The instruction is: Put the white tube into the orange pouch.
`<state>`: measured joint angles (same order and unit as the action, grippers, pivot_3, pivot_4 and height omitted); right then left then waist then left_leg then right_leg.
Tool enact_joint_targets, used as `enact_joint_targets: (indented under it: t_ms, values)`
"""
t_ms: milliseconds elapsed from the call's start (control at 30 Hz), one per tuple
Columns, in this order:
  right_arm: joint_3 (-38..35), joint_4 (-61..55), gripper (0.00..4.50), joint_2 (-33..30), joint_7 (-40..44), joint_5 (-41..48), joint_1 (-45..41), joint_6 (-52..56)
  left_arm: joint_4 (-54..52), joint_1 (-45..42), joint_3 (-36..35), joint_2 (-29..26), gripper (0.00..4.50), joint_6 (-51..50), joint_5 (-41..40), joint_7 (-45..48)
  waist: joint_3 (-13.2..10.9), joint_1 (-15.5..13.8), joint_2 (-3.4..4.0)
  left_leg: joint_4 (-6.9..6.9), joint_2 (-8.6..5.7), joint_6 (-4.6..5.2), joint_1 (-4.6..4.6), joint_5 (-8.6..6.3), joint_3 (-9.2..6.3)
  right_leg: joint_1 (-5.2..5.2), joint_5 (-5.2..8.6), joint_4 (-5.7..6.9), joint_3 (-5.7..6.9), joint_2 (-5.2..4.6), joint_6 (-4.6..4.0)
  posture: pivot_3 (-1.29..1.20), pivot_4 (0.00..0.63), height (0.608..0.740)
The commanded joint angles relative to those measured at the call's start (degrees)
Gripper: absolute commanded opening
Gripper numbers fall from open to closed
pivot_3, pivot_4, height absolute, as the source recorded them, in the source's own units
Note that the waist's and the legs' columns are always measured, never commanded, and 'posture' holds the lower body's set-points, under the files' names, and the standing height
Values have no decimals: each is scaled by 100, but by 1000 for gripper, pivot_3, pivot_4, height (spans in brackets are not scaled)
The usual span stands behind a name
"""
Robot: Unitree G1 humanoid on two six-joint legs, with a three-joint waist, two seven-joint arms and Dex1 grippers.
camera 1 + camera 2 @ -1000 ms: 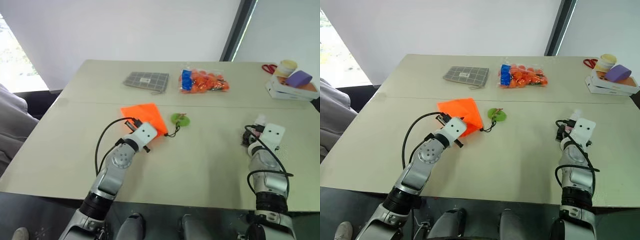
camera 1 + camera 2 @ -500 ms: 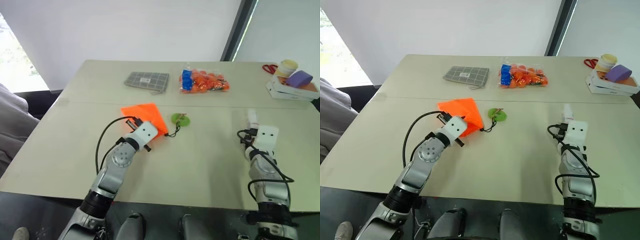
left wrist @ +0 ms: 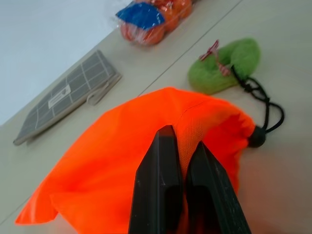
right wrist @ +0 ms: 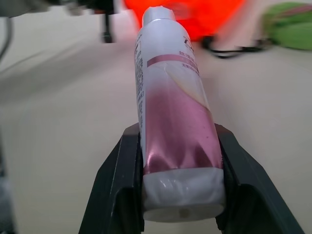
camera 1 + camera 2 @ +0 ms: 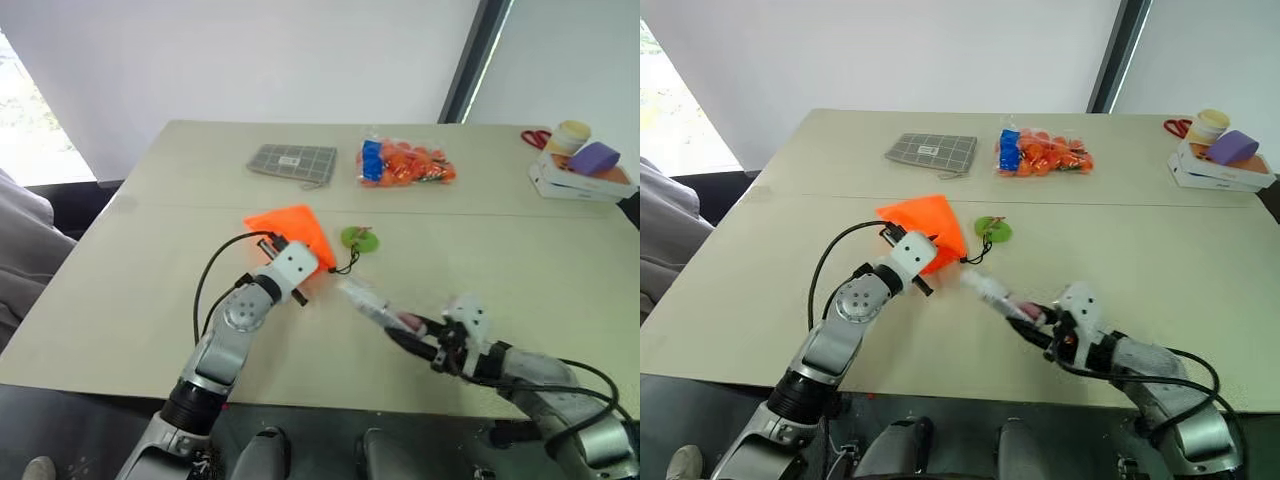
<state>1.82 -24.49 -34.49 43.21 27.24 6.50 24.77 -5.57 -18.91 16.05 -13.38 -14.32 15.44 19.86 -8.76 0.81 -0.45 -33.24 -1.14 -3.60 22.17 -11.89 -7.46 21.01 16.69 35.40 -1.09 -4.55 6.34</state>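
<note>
The orange pouch [image 5: 295, 228] lies left of the table's middle, one corner lifted, its black cord running to a round green tag [image 5: 360, 238]. My left gripper [image 3: 184, 141] is shut on the pouch's fabric [image 3: 112, 161] near the cord end. The white tube [image 5: 368, 302], pinkish-red on its lower half, is held level above the table. My right gripper [image 4: 176, 134] is shut on its base, and its capped end points at the pouch, a short gap away. In the right eye view the tube [image 5: 992, 293] sits just right of the left hand.
A grey checked pouch [image 5: 293, 160] and a clear bag of orange and blue items [image 5: 405, 163] lie at the back of the table. A white box [image 5: 580, 182] with a purple item, a yellow-lidded jar and red scissors [image 5: 535, 137] are at the far right.
My right arm swung from the table's right side leftward and back toward me, turning to point the held tube at the pouch. The left gripper and pouch stayed put.
</note>
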Motion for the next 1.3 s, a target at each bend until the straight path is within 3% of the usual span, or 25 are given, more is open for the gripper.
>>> enact_joint_targets:
  t_ms: [33, 233, 567, 1067, 1300]
  values:
    - [419, 42, 1105, 413, -459, -388, -578, 58, -351, -21, -8, -6, 0, -8, -72, 97, -1, -9, -1, 1, 0, 0, 2, 0, -1, 2, -1, 1, 0, 0, -2, 0, 150, 724]
    - [854, 503, 1105, 1025, -935, -878, -1193, 120, -628, 33, 34, 1, 0, -172, -96, 224, 0, -49, -8, 4, -4, 1, 15, 1, -3, 7, -18, -7, 0, -4, -2, 0, 150, 724]
    - [838, 1072, 1105, 1875, -1510, -1183, -1740, 178, -1027, 210, 128, -90, 0, -434, -190, 479, 0, 4, -9, 11, -4, 1, 8, 1, -3, 12, -20, 1, 0, -2, 0, 0, 150, 724]
    - [418, 1275, 1105, 1766, -1631, -1436, -1681, -86, -1540, 564, -64, -465, 0, -823, -545, 844, 3, -3, -11, 10, -3, 0, 12, 2, -3, 19, -20, 7, -2, -2, -6, 0, 150, 724]
    - [823, 1291, 1105, 2004, -1712, -1636, -2086, 152, -1660, 516, 42, -495, 0, -846, -822, 1142, 3, 15, -10, 11, -3, 0, 11, 2, -3, 21, -20, 9, -2, -2, -6, 0, 150, 724]
